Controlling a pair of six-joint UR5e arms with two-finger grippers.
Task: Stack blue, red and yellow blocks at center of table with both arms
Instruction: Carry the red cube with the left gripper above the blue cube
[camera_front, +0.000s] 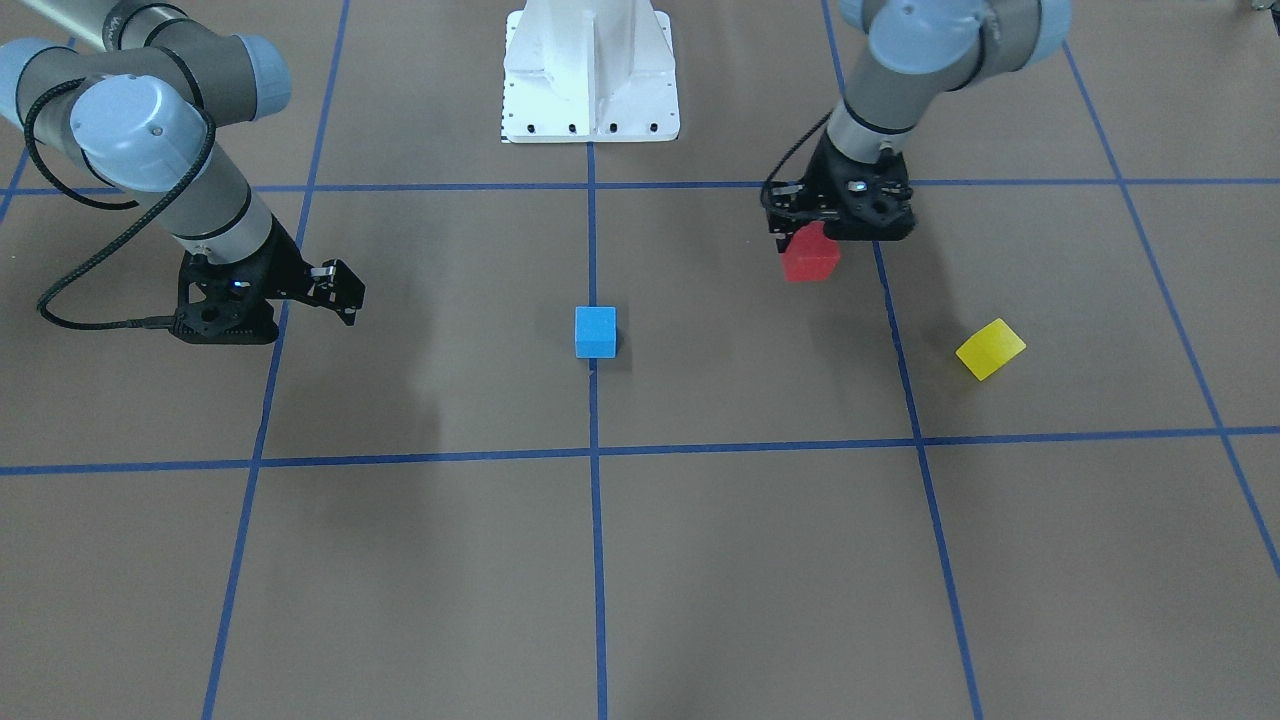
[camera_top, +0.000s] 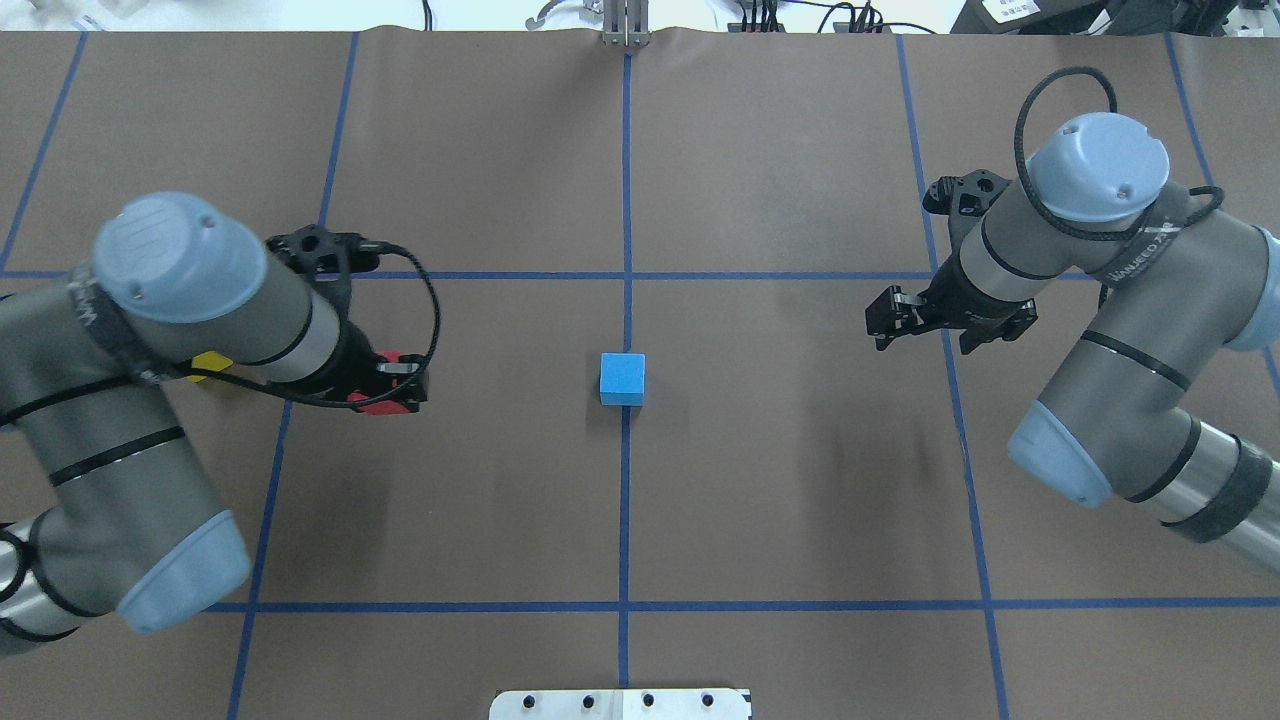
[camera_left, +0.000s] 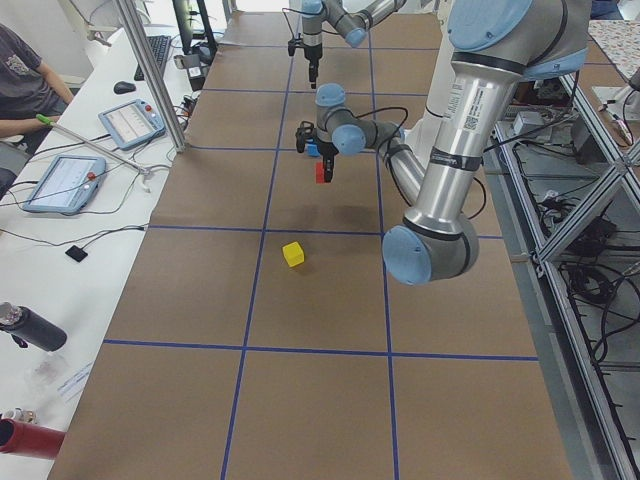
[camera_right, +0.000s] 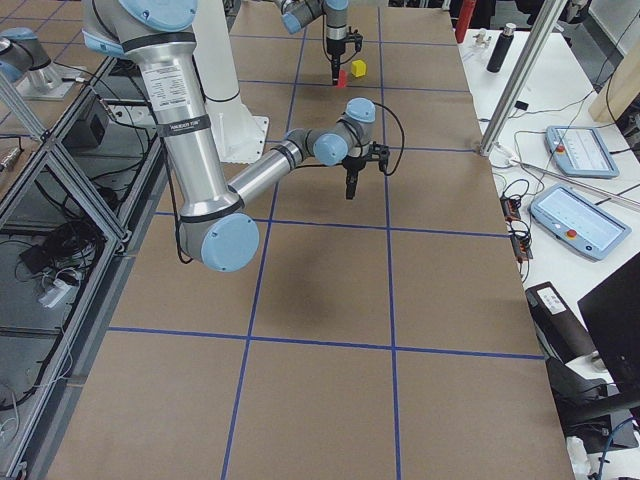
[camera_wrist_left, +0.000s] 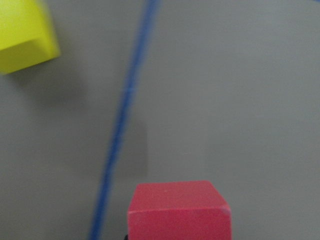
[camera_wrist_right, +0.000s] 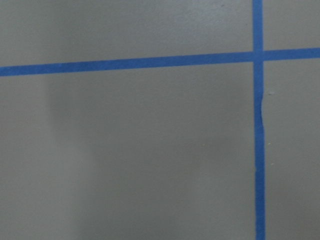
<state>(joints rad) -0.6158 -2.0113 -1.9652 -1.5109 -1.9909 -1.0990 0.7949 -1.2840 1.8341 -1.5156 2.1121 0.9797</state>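
Front: brown table (camera_front: 700, 560), blue tape grid (camera_front: 596, 500); blue block (camera_front: 595, 331) on centre line. Left gripper (camera_front: 806, 240) clamps red block (camera_front: 812, 262), yellow block (camera_front: 990, 349) farther out from blue block. Overhead: right gripper (camera_top: 880, 322) on opposite side, empty, jaw gap unclear. Left view: tablets (camera_left: 62, 182) beyond table edge.

Robotics lab: taped-grid table (camera_left: 190, 300), operators' control tablets (camera_left: 62, 182).

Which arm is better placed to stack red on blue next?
Left. The left pincer holds the red block, and the blue block sits uncovered at center. The right pincer is open and empty; the yellow block lies on the left arm's side.
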